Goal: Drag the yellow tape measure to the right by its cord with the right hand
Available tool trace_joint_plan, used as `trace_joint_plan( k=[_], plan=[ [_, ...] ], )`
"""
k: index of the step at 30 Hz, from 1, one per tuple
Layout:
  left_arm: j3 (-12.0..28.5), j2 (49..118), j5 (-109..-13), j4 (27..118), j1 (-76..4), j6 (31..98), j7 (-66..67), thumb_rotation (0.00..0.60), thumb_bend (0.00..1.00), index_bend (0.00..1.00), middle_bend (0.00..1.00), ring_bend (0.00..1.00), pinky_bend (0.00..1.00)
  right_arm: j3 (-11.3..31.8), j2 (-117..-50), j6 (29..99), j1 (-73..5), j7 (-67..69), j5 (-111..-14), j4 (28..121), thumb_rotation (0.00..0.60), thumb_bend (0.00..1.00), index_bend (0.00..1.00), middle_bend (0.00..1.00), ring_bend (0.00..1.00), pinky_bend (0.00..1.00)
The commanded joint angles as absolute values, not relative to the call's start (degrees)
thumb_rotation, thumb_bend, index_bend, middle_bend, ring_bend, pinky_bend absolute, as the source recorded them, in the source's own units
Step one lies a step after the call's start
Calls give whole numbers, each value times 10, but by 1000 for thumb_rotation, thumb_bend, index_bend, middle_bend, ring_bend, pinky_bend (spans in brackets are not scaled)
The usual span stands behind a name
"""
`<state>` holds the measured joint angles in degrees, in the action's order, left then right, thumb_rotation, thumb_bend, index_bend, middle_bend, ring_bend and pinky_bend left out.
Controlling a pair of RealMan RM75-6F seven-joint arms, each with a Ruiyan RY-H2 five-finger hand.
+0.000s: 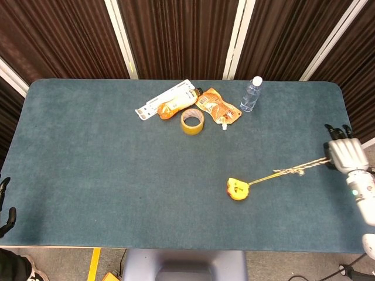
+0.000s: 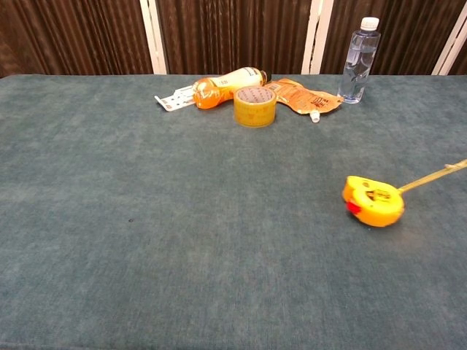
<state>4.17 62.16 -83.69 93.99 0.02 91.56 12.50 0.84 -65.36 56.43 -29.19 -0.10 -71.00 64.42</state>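
Observation:
The yellow tape measure (image 1: 237,188) lies on the blue-green table (image 1: 88,152), right of the middle; the chest view shows the tape measure (image 2: 373,200) near the right edge. Its cord (image 1: 287,171) runs taut up and to the right, a braided part near the far end, and in the chest view the cord (image 2: 434,176) leaves the frame at the right. My right hand (image 1: 345,154) holds the cord's end at the table's right edge. The chest view does not show this hand. Of my left hand (image 1: 4,205), only dark fingers show at the far left edge, off the table.
At the back middle lie a white card (image 1: 166,98), an orange bottle (image 1: 176,105), a roll of tape (image 1: 192,121) and an orange pouch (image 1: 217,106). A clear water bottle (image 1: 251,93) stands upright to their right. The table's right edge lies under my right hand.

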Motion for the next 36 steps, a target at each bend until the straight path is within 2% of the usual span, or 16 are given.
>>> trace_joint_plan(
  k=[1,6,10,12,14,16,18,21,26,31,36],
  plan=[
    [42,622,-837,940,-1,915,127,600,517,52,0,0,94,9,-655,562,-278,15,-713,624,600,447,800,155,228,0],
    [41,623,-837,941,-1,915,129,600,517,52,0,0,94,12,-658,564,-270,40,-729,610,600,448,769,155,227,0],
    [42,623,-837,942,-2,914,130,600,517,51,0,0,94,21,-645,561,-272,66,-739,640,600,401,465,146,186,0],
    [41,623,-837,939,-1,914,128,600,517,51,0,0,94,30,-640,571,-273,63,-742,661,600,302,269,106,140,0],
    [41,623,-836,938,-1,914,126,600,517,51,0,0,94,40,-635,583,-274,63,-744,685,600,225,120,61,114,0],
    [42,623,-835,939,-3,912,126,600,517,52,0,0,93,49,-625,596,-275,59,-748,718,600,179,38,35,99,0],
    [42,623,-834,938,-3,912,126,600,517,51,0,0,94,57,-612,608,-276,48,-752,758,600,156,2,24,90,0],
    [43,622,-834,938,-3,913,124,600,517,51,0,0,94,68,-595,640,-271,31,-761,819,600,152,1,24,86,0],
    [43,621,-833,936,-2,912,117,600,517,52,0,0,94,69,-577,718,-239,11,-797,918,600,151,58,19,86,0],
    [45,620,-826,932,-5,906,110,600,517,52,0,0,94,30,-553,817,-172,-29,-869,1005,600,151,94,19,86,0],
    [46,618,-822,928,-8,898,105,600,517,51,0,0,94,-19,-539,905,-80,-46,-892,1016,600,151,100,19,86,0]
  ],
)
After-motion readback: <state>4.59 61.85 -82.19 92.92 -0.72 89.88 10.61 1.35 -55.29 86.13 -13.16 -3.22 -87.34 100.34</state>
